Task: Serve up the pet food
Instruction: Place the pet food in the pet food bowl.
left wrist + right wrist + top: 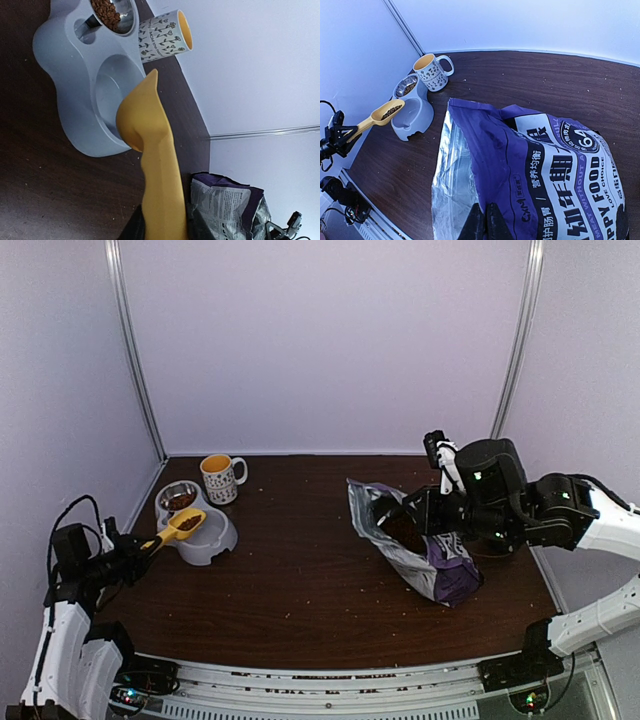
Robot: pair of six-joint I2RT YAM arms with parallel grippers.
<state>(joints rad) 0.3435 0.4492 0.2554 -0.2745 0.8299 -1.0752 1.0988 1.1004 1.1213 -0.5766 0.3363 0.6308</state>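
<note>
Pet food bag [425, 555] lies slanted, mouth pointing left; right claw [486, 217] pinches its edge, I think. Left claw [140, 548] grips scoop [180, 525].

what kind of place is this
Probably a robot test booth, not a home: plain white walls box in a brown table, two robot arms sit at its near edge, with a pet food bag and grey double bowl set out.

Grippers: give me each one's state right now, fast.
Left gripper: closed on the yellow scoop by its handle.
Right gripper: closed on the puppy food bag at its rim.
</note>
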